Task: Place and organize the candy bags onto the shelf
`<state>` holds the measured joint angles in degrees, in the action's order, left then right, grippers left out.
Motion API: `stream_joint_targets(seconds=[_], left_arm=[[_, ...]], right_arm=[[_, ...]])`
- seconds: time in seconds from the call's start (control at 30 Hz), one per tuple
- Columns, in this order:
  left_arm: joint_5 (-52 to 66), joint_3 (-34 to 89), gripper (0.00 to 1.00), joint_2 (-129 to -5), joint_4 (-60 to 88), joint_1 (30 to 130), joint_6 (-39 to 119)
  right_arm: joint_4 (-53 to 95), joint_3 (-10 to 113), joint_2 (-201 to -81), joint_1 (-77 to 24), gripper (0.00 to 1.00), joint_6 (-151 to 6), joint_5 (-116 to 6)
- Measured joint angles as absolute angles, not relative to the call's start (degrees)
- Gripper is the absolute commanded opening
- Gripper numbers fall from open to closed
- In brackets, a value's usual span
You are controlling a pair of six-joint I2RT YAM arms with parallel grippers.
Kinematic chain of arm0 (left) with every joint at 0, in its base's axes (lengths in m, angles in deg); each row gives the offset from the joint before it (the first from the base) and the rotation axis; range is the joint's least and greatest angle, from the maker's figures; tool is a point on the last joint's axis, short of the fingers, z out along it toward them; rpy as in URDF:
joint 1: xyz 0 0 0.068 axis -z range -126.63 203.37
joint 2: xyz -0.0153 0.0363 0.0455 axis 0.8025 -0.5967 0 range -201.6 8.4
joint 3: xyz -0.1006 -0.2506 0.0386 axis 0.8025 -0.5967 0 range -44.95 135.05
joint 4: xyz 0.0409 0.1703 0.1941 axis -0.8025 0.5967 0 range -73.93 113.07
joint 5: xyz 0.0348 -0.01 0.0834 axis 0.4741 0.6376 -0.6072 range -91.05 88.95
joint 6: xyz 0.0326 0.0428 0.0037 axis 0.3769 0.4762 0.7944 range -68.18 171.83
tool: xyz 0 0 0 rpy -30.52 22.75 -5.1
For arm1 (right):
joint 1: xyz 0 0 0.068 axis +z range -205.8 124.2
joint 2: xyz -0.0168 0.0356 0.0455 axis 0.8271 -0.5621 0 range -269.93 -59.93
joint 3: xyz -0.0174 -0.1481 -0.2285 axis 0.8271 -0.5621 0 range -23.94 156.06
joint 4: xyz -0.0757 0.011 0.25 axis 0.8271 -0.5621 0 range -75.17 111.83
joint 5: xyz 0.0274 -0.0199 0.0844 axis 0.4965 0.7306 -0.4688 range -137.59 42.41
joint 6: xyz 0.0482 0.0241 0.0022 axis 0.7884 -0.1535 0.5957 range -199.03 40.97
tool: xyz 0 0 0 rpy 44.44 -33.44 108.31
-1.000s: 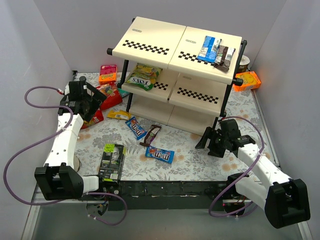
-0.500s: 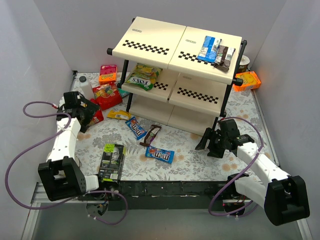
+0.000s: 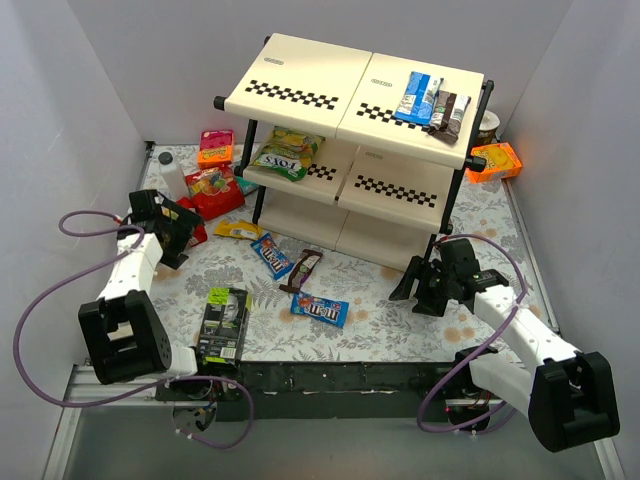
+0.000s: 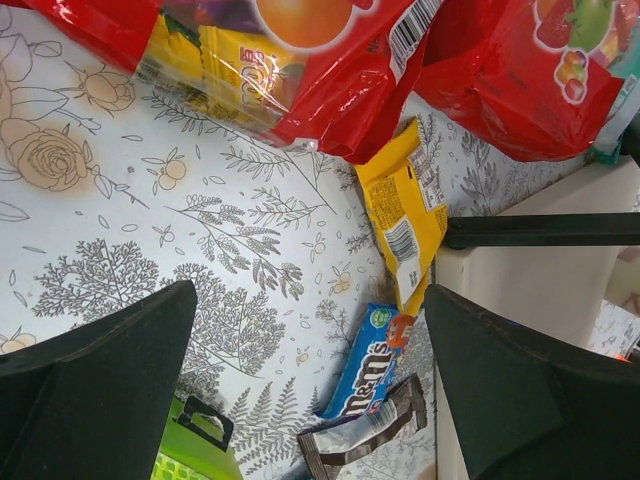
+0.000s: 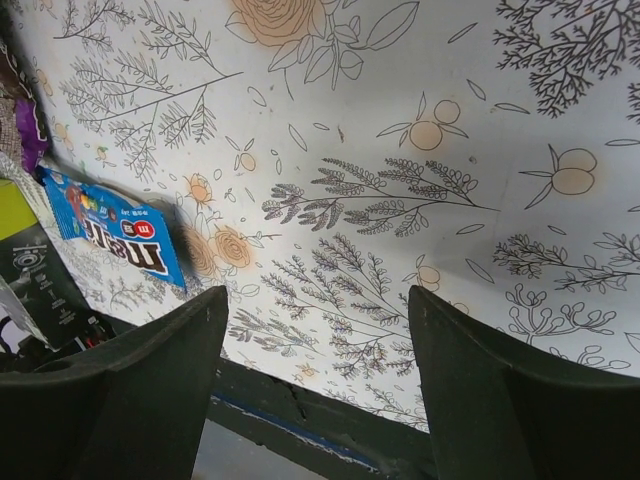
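The shelf [image 3: 300, 92] stands at the back. A green-yellow Fox's bag [image 3: 287, 153] lies on its middle tier. A blue bag [image 3: 417, 97] and dark brown bars [image 3: 450, 110] lie on its top tier. On the table lie a yellow bag [image 3: 238, 229], a blue M&M's bag [image 3: 271, 255], a dark brown bar [image 3: 304, 268] and a second M&M's bag [image 3: 319, 309]. Red bags [image 3: 213, 188] lie at the left. My left gripper [image 3: 175, 238] is open and empty beside them; its view shows the red bags [image 4: 300, 50], yellow bag [image 4: 405, 220] and M&M's bag [image 4: 370, 365]. My right gripper [image 3: 412, 290] is open and empty.
A black-and-green carton [image 3: 223, 322] lies near the front left. Orange boxes sit at the back left [image 3: 215, 147] and back right [image 3: 495, 160]. The shelf's black post [image 4: 540, 230] is close to my left gripper. The table's front edge [image 5: 300, 400] shows under my right gripper.
My left gripper has moved away from the red bags, toward the near left, and sits lower. The right arm has barely moved.
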<state>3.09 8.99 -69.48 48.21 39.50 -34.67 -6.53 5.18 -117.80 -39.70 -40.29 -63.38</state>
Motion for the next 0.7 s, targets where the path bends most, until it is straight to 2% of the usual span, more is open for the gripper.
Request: stream_joint_targets(seconds=[0.23, 0.6, 0.7], left_arm=[[3.94, 8.99, 0.97, -72.85, 46.09, 39.52, -34.06], [-4.14, 8.24, 0.95, -75.56, 39.51, 39.52, -35.68], [-5.17, 8.22, 0.92, -78.38, 38.20, 39.50, -37.23]], right_arm=[[-6.14, 5.18, -119.70, -39.70, 0.78, -40.34, -64.36], [-5.05, 5.21, -121.10, -39.70, 0.77, -40.47, -64.69], [-5.05, 5.21, -121.12, -39.70, 0.77, -40.47, -64.69]])
